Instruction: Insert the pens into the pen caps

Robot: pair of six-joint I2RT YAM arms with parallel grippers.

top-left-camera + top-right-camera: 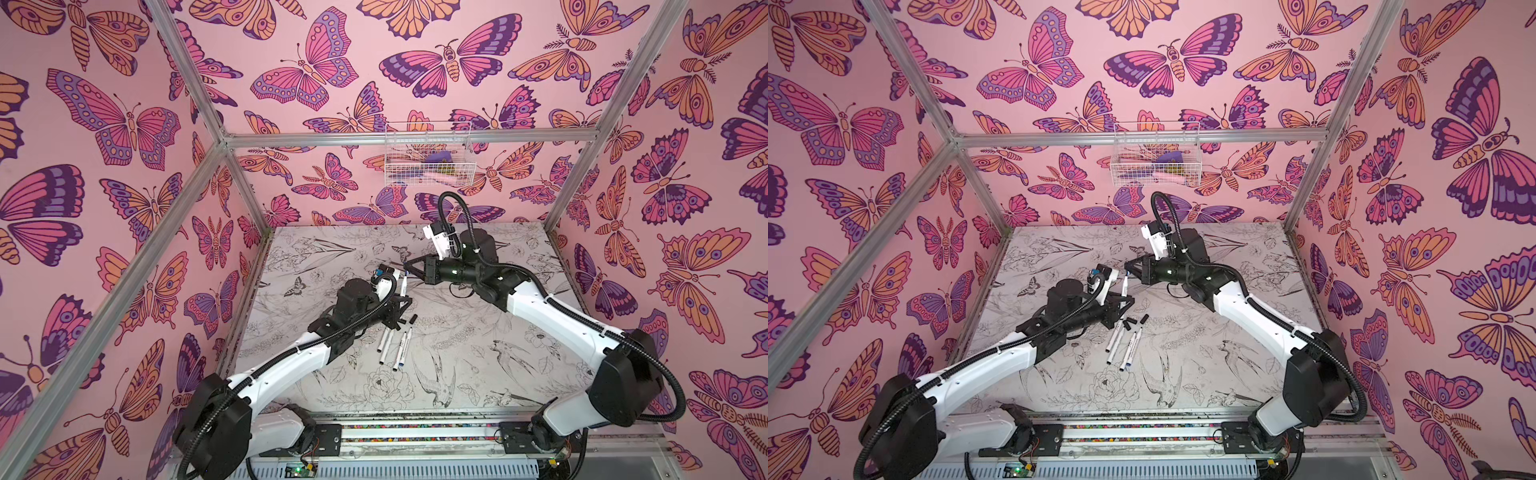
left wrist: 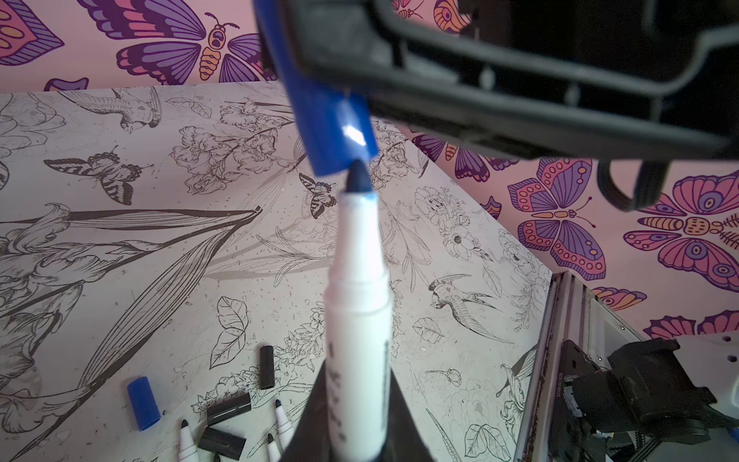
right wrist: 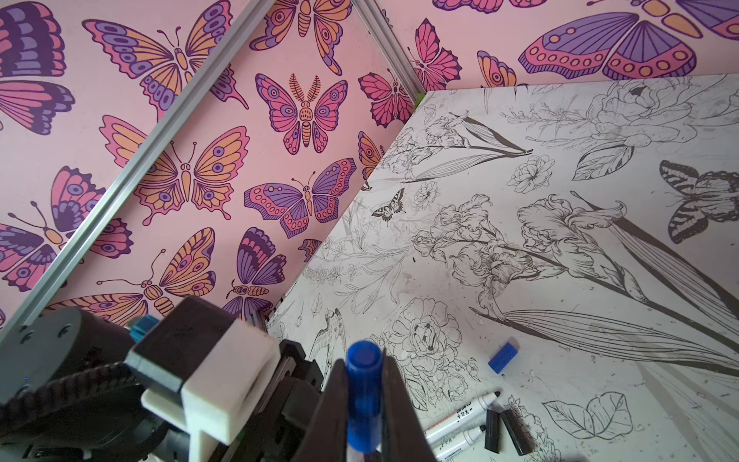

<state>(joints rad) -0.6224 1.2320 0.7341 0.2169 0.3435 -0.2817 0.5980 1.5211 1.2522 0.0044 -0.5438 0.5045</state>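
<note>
Where both top views look down, we see a floral tabletop (image 1: 498, 374) boxed by butterfly walls (image 1: 124, 166), with loose pens (image 1: 402, 349) mid-table and bare surface toward the far edge. In the left wrist view, our left gripper (image 2: 356, 376) pinches the held pen (image 2: 356, 280). In the right wrist view, our right gripper (image 3: 363, 360) clamps a blue cap (image 3: 363, 400).

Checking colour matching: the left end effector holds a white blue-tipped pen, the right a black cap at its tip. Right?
Not quite: the short plastic cap in the right end effector is blue, not black, as the right wrist view shows; the rest holds.
</note>
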